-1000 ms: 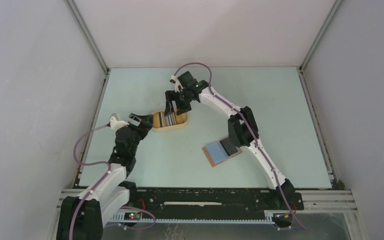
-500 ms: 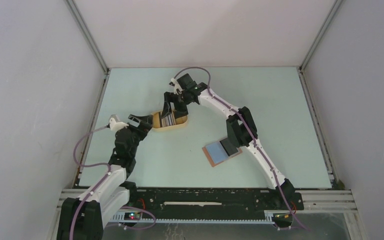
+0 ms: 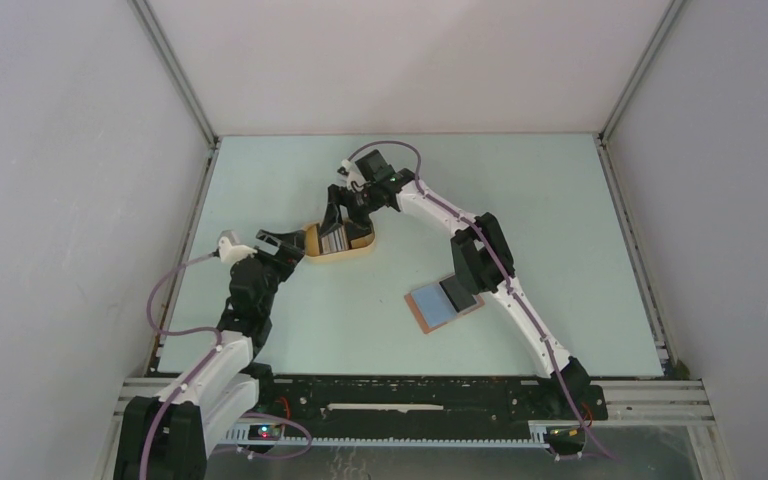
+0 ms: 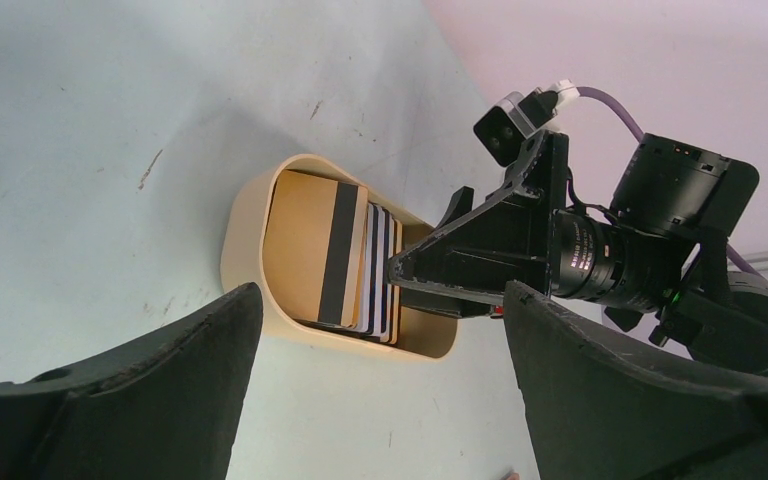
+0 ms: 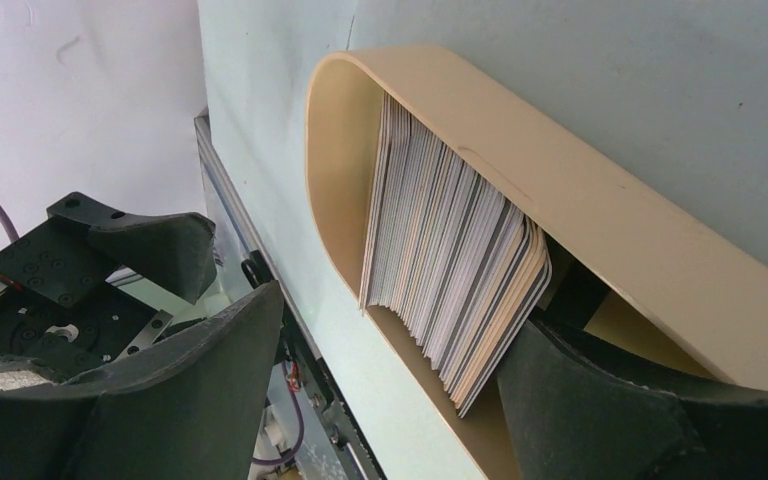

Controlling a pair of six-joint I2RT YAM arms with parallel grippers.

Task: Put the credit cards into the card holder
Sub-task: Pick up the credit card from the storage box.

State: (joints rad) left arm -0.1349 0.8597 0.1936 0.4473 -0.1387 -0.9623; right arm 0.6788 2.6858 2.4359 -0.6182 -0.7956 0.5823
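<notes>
The right claw (image 3: 346,214) hangs over the tray (image 3: 362,249) with its jaws spread apart and nothing held between them. In its own wrist view the two fingers (image 5: 196,372) stand either side of the stack in the tray, and the left wrist view shows one finger reaching down inside the tray at the stack's end; whether it touches the stack cannot be told. The credit cards (image 5: 449,268) stand on edge in the tray, packed close and leaning, with pale, grey and tan edges and a tan card with a dark stripe at one end. The left claw (image 3: 285,243) is also wide open and empty, just beside the tray's left end and pointed at it. The card holder (image 3: 434,307) lies unfolded and flat on the table (image 3: 560,220), well apart from the tray toward the near right, blue-grey side up, with a dark rectangle on its right part, partly under the right arm.
</notes>
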